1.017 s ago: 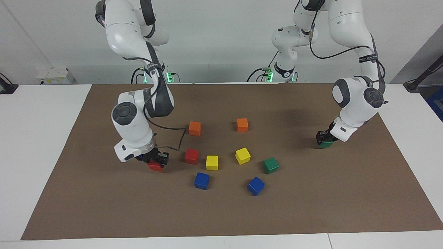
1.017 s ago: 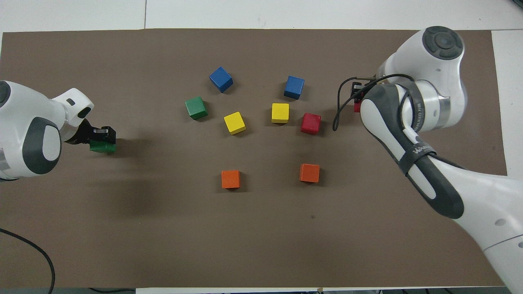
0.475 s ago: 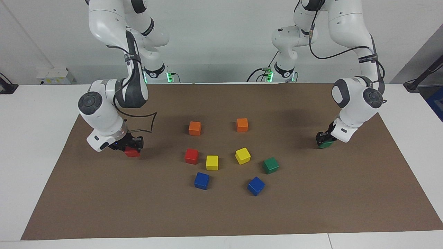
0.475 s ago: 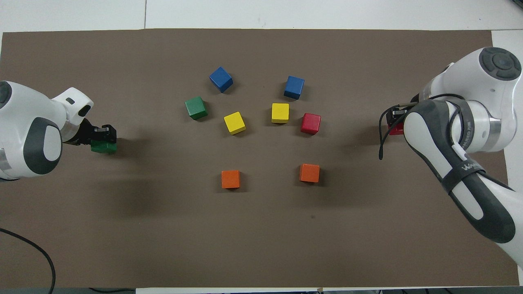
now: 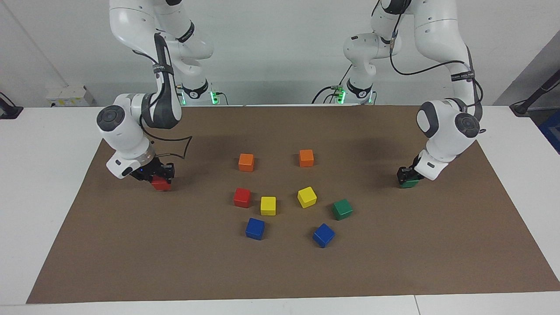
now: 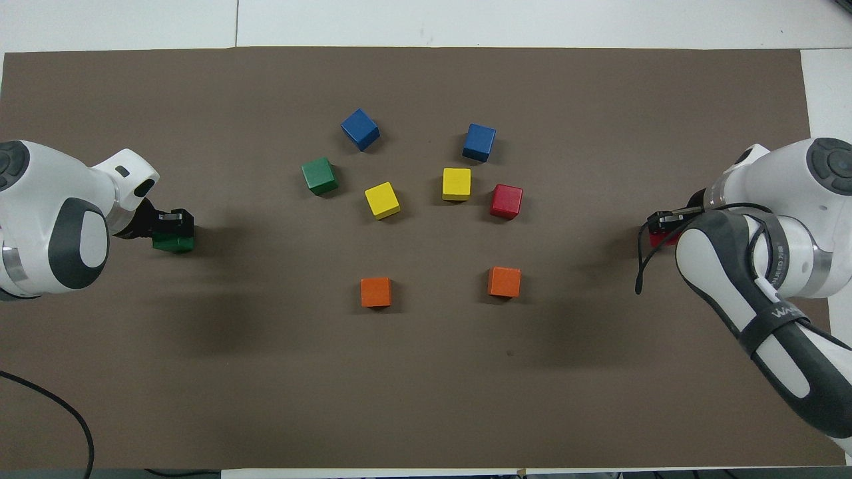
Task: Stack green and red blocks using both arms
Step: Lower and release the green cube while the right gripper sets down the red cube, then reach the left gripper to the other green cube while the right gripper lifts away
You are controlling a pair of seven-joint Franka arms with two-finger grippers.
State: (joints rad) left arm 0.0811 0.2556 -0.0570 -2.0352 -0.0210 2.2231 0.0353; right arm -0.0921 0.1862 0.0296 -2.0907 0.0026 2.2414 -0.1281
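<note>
White table (image 5: pixel 52 175) is topped by a brown mat (image 5: pixel 280 271), with loose cubes mid-mat: two orange (image 5: pixel 246 162), two yellow (image 5: pixel 268 205), two blue (image 5: pixel 255 229) (plus one red (image 5: pixel 242 197), one green (image 5: pixel 342 209)).

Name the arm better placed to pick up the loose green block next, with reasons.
Left, probably. The loose green block lies toward the left arm's end, closer to the left gripper than to the right gripper. Both are busy: left holds a green block, right a red block.

Plain-coloured cubes on a brown mat (image 5: pixel 280 271)

Two red blocks (image 5: pixel 242 197), two green blocks (image 5: pixel 341 209), two yellow cubes (image 5: pixel 268 205), two blue cubes (image 5: pixel 255 229), two orange cubes (image 5: pixel 246 162); white arms (image 5: pixel 131 140) with dark grey joints, black grippers (image 5: pixel 159 177), white table (image 5: pixel 39 183).
</note>
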